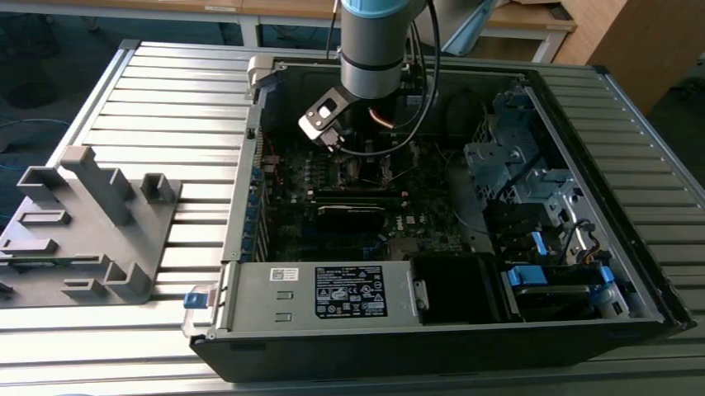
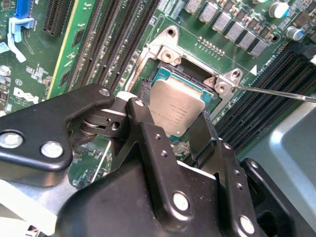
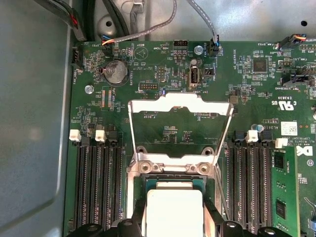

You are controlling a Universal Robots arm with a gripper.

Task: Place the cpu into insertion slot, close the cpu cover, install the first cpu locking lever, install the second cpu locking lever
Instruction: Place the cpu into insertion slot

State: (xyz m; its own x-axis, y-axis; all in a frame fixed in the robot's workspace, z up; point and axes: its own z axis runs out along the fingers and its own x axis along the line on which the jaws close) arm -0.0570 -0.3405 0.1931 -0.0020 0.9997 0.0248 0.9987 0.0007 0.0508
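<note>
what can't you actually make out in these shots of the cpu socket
- Contacts of the insertion slot: both wrist views, covered by the cpu held in the tool.
- One side of the cpu: first wrist view, cut by the picture's edge.
- Slot itself: exterior view, behind the arm.
- End of the locking lever: second wrist view, runs past the edge.

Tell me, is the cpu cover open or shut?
Open: the cpu cover is swung back, and the motherboard shows through its window.

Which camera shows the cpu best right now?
Second wrist view: the cpu shows its metal top plainly. The first wrist view shows it pale and cut off; in the exterior view the arm covers it.
</note>
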